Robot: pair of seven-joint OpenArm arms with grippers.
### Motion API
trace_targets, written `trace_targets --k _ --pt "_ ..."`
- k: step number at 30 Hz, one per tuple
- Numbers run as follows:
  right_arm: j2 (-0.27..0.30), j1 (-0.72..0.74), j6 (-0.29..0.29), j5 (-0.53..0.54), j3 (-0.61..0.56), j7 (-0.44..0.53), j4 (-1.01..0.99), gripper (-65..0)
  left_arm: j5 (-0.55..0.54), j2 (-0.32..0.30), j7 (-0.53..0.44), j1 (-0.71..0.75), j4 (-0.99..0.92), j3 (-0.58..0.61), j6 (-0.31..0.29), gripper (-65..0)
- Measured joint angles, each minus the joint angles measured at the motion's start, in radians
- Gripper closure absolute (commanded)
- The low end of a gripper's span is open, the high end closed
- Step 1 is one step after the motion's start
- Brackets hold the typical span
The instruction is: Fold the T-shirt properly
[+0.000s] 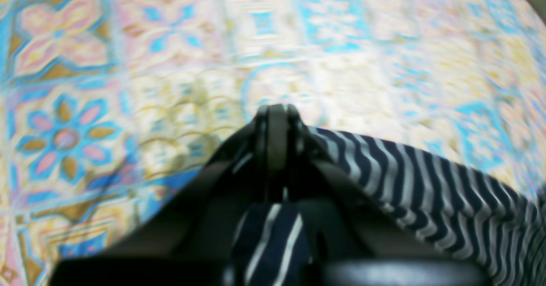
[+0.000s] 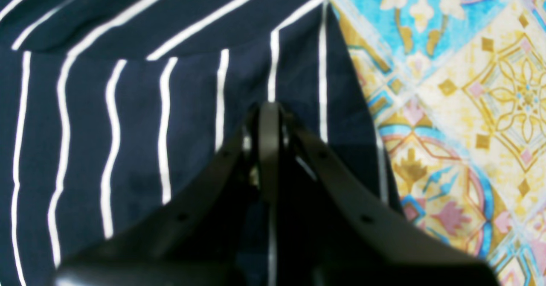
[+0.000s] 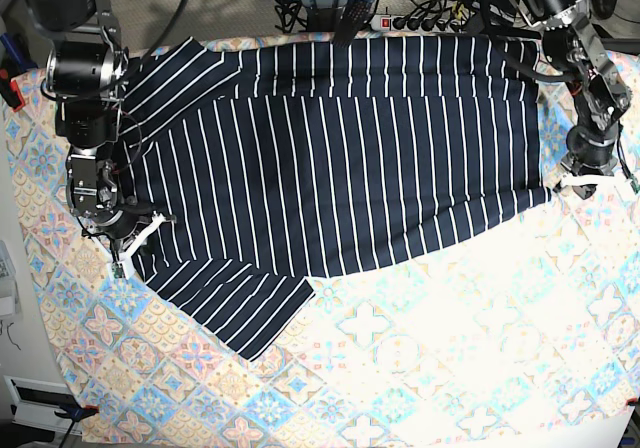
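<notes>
The dark navy T-shirt with white pinstripes lies spread across the table, one sleeve folded at the front left. My left gripper is at the shirt's right front corner. In the left wrist view it is shut on the striped fabric, which trails off to the right. My right gripper is at the shirt's left edge. In the right wrist view it is shut, with the fabric pinched between the fingers.
A pastel tile-patterned cloth covers the table; it also shows in the left wrist view and the right wrist view. Cables and a power strip lie behind the table. A red clamp grips the left edge.
</notes>
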Motion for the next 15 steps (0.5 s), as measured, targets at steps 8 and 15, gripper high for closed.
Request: trace_targets --k 8,15 --pt "0.001 -0.001 0.000 -0.001 0.000 -0.003 0.000 -0.7 -0.002 -0.015 0.003 -0.046 -0.133 -0.053 -0.005 -21.3" --pt "0.001 -0.001 0.000 -0.001 0.000 -0.003 0.000 -0.7 -0.004 -0.015 -0.002 -0.126 -0.230 -0.018 -0.008 -22.0"
